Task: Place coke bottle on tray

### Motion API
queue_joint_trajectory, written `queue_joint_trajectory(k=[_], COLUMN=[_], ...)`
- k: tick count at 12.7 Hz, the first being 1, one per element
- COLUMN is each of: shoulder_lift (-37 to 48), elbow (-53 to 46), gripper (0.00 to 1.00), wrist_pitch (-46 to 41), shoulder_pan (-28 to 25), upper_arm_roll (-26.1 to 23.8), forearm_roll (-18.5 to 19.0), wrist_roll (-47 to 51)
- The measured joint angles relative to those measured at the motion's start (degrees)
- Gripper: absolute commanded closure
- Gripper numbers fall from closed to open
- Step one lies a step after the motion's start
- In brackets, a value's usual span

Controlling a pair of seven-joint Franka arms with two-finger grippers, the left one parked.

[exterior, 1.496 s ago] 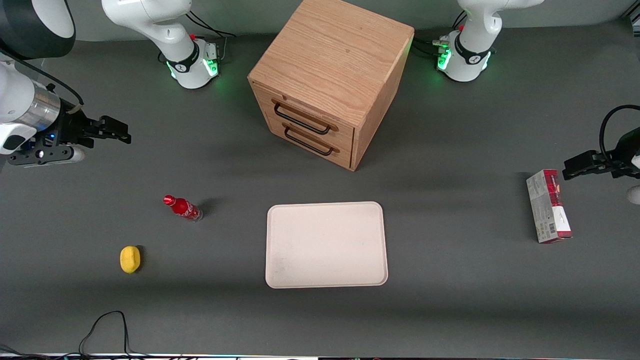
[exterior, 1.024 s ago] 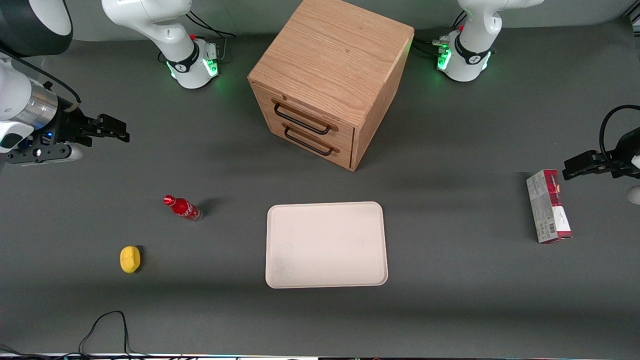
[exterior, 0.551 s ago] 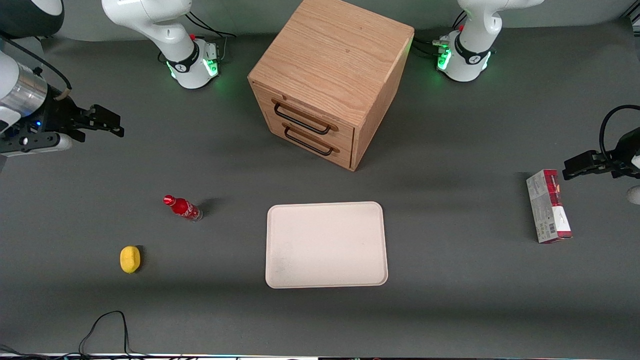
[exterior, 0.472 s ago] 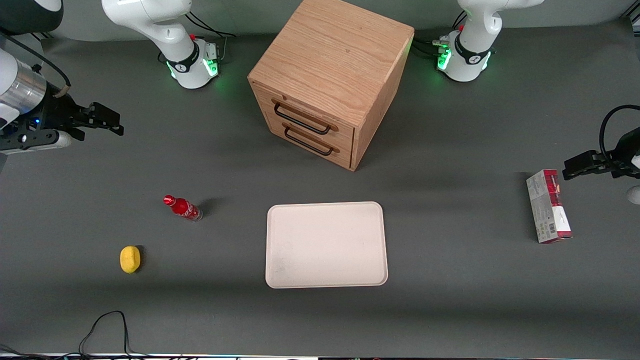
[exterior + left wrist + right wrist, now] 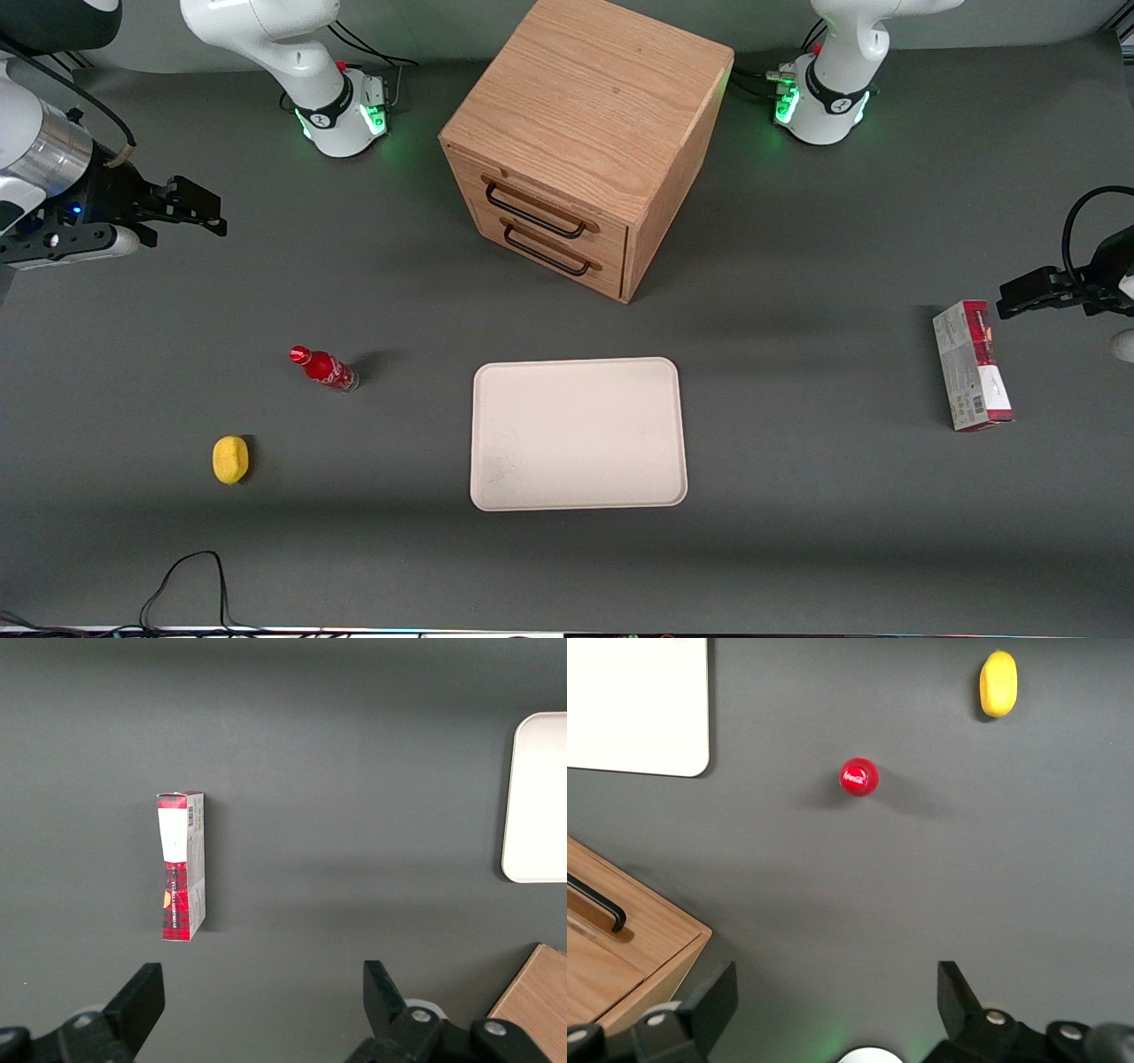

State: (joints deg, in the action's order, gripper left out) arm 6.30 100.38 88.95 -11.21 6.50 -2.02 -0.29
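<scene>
1. The gripper (image 5: 199, 202) hovered with fingers spread and nothing held, well apart from the upright coke bottle (image 5: 322, 369).
2. The bottle stood on the table beside the tray (image 5: 578, 433).
3. Centring over the cap before descending seemed wise.

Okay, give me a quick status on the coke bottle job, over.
Gripper open, high at the working arm's end of the table, holding nothing. Coke bottle upright on the table, apart from the tray. Lemon nearby, not in the path.
</scene>
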Motion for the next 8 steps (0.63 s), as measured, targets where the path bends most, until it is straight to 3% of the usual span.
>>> queue_joint_trajectory(k=[8], shoulder_lift=[-1.9], elbow=[-1.0], gripper=[0.00], wrist_pitch=[0.0], shoulder_pan=[0.0], upper_arm_roll=[0.0], forearm_roll=[0.0], wrist_roll=[0.0])
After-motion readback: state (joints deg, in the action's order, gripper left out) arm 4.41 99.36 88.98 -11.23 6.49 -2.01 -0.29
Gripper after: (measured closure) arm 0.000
